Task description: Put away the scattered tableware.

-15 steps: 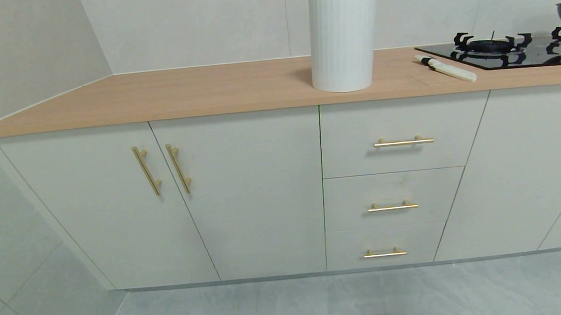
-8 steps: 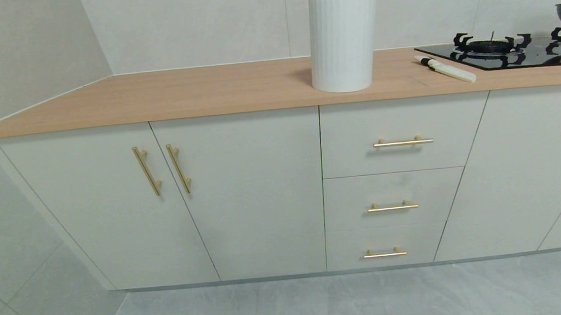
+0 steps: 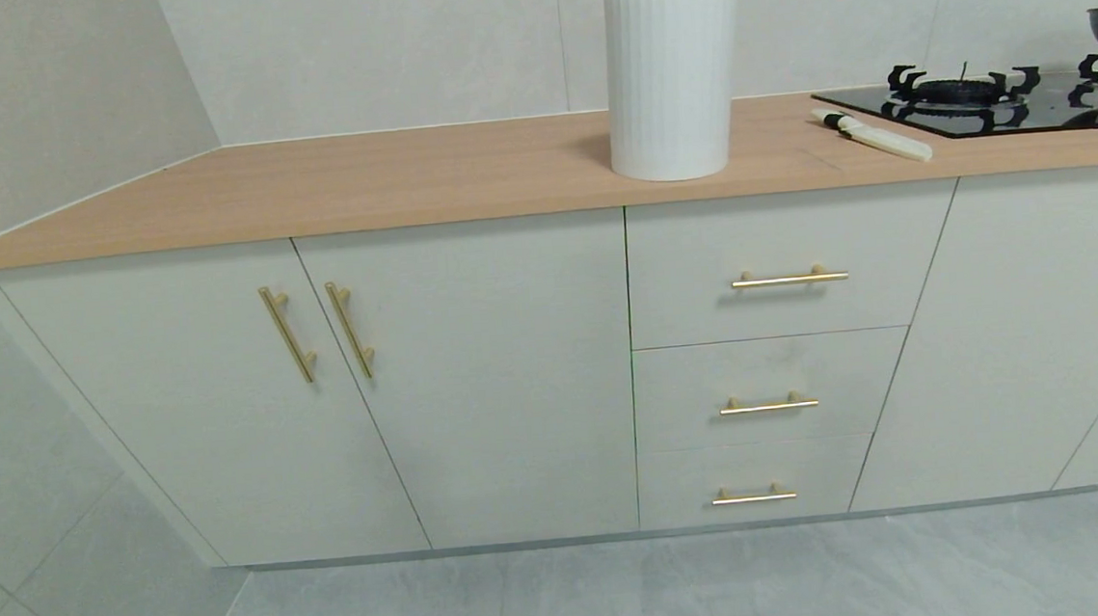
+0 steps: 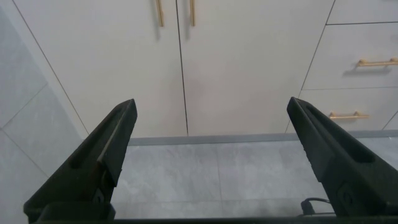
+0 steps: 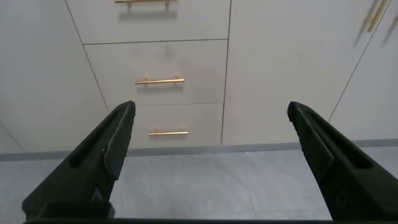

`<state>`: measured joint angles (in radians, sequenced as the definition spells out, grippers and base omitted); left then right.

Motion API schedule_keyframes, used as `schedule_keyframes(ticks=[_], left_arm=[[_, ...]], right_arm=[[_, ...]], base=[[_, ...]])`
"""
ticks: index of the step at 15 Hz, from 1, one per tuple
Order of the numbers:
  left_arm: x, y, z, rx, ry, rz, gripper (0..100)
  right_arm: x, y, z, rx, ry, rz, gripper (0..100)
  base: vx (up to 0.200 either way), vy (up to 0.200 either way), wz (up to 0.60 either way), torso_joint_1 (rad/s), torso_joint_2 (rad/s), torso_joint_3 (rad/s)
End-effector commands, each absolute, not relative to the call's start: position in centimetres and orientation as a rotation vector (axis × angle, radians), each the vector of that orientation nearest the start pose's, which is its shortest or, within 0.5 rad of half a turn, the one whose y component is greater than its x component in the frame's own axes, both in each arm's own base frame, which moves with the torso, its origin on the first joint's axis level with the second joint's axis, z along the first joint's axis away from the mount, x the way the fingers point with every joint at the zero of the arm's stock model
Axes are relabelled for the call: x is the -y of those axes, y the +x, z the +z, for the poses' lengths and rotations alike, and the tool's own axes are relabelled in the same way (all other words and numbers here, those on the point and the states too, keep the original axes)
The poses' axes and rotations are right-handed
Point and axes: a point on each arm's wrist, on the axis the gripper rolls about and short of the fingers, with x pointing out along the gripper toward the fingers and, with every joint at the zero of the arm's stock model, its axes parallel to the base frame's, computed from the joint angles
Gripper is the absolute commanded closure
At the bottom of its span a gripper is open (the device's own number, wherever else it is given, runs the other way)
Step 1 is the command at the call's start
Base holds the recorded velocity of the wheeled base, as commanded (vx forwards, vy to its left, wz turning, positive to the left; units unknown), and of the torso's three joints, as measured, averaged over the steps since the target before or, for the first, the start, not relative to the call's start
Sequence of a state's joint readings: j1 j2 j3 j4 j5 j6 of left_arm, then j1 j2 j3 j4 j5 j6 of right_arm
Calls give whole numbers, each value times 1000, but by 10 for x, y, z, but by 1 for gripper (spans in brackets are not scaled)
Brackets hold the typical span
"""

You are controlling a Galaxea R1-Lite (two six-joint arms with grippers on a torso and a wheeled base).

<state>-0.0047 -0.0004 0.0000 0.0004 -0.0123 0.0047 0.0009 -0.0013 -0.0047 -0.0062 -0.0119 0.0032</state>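
Only the right end effector stirs over the last second. The knife (image 3: 870,134) lies on the surface (image 3: 357,181) between the white canister (image 3: 673,82) and the hob (image 3: 979,104). The left end effector (image 4: 211,104) and right end effector (image 5: 211,106) hang low before the cabinets (image 3: 476,371), both spread wide and empty. The pickup is not yet begun.

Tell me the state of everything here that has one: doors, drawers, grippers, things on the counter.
Left gripper: open, empty.
Right gripper: open, empty.
Cabinet doors: shut.
Three drawers: all shut.
White ribbed canister: upright on the countertop.
Knife: lying flat beside the hob.
Gas burner: no flame visible.
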Motion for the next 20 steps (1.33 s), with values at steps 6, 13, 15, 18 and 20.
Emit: schedule_keyframes(ticks=[6,13,15,18,20], left_arm=[[0,-23,75,0,5,-17,0],[0,-23,75,-2,3,-18,0],[0,-23,75,-2,2,-17,0],[0,-23,75,-2,0,-17,0],[0,-23,75,-2,0,-17,0]], right_arm=[[0,-23,76,3,6,8,0],[0,-23,76,3,8,8,0],[0,-23,76,3,8,8,0],[0,-23,76,3,8,8,0],[0,-23,76,3,8,8,0]], base=[[0,0,0,0,0,0],[0,0,0,0,0,0],[0,0,0,0,0,0],[200,0,0,-2,-1,1],[200,0,0,7,0,0]])
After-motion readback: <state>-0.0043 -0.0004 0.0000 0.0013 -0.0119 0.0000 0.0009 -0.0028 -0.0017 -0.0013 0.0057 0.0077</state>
